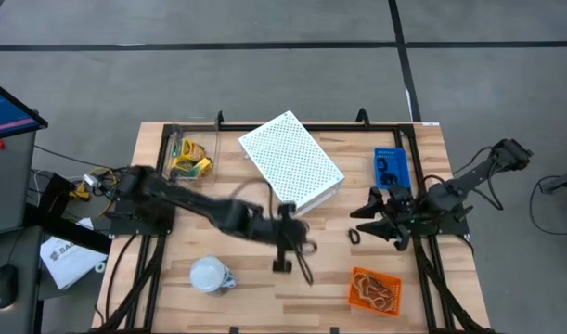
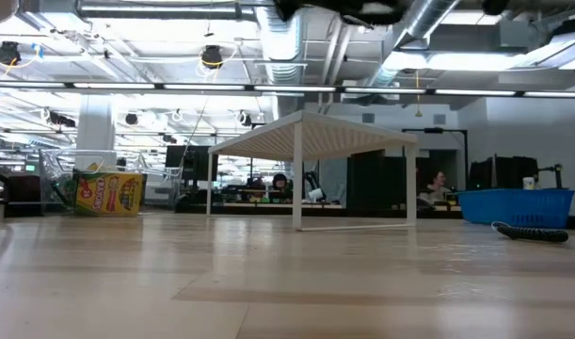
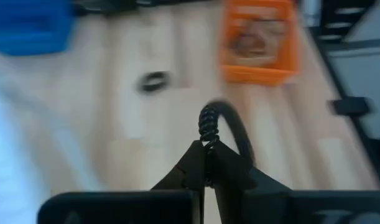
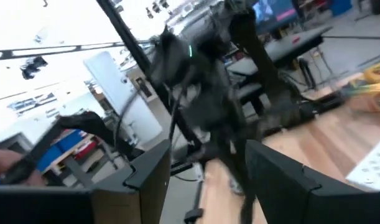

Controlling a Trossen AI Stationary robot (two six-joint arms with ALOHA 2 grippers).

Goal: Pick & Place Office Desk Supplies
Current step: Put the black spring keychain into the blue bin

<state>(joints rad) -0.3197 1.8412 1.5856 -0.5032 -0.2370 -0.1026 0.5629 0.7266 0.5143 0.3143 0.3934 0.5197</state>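
Left pincer point(image 3: 206, 149) pinches a black ring point(image 3: 224, 124) between its tips.

Pale smooth wood table point(image 1: 246, 278)

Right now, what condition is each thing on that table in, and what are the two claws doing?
Left gripper: shut on a black ring, held above the table.
Loose ring: flat on the wood, by the right gripper.
Right gripper: open, holding nothing.
Orange tray: holds rubber bands.
Blue tray: holds black rings.
Clear bin: holds crayon boxes.
White box: sits level on the table.
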